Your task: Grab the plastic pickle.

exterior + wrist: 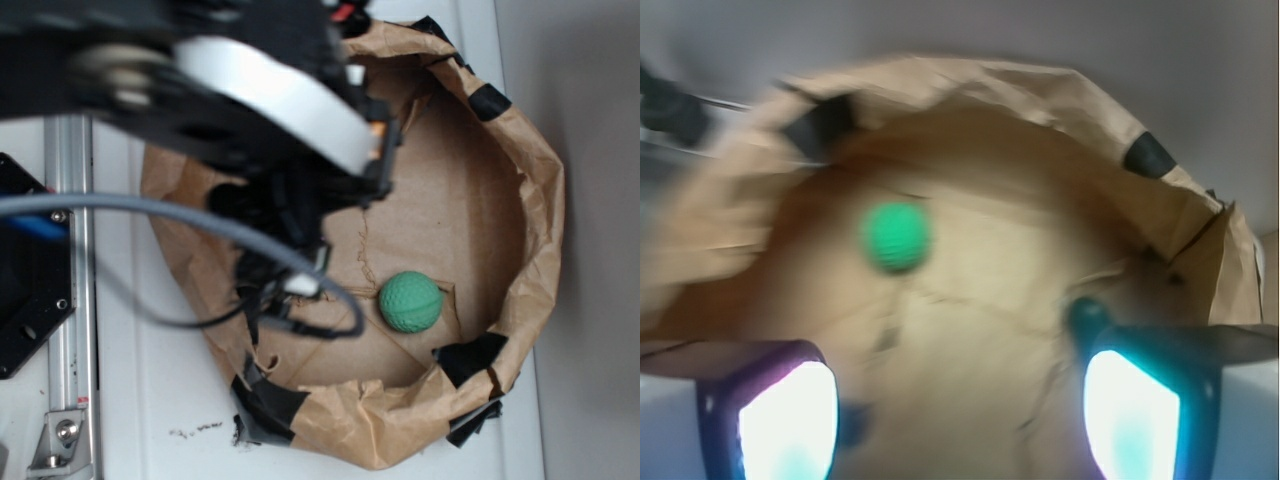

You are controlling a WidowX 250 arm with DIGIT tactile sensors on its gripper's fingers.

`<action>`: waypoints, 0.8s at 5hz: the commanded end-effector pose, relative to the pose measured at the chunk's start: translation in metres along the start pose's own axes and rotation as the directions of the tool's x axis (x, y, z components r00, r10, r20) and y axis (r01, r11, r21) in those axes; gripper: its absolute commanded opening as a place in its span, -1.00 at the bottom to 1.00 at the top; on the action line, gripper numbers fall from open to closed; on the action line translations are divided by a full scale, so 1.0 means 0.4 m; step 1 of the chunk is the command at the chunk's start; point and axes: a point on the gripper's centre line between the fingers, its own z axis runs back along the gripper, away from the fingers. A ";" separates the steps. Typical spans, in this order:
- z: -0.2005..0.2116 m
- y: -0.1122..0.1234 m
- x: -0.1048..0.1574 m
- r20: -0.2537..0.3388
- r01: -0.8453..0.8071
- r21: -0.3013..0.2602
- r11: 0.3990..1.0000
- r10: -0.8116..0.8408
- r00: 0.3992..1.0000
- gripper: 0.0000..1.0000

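So in the exterior view the arm (250, 110) fills most of the upper left, pretty blurry, hanging over a shallow brown paper bin (535, 200) with rolled-down walls patched with black tape (468, 358). The gripper (285, 290) itself sits somewhere under the arm's black body and a loop of grey cable (150, 210), high over the left part of the bin floor, and honestly I can't tell from here how its jaws stand. A light-green dimpled ball (411, 301) rests on the bin floor just off to the gripper's right, apart from it. Can't pick out the plastic pickle in this view at all, the arm covers that part of the floor. The wrist view is smeared too, but it's more useful: the two fingers (785, 420) sit at the bottom corners with a wide gap of bare paper floor between them, so the gripper (960, 420) is spread wide and has nothing in it. The ball (897, 236) is ahead of the fingers, closer to the left one, well out in front. The plastic pickle (1087, 315) shows only as a dark teal rounded end poking out from behind the right finger; whether it's touching is hard to say.
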 end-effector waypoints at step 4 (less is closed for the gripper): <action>-0.162 0.160 -0.089 -0.077 0.122 0.104 0.987 -0.114 0.990 1.00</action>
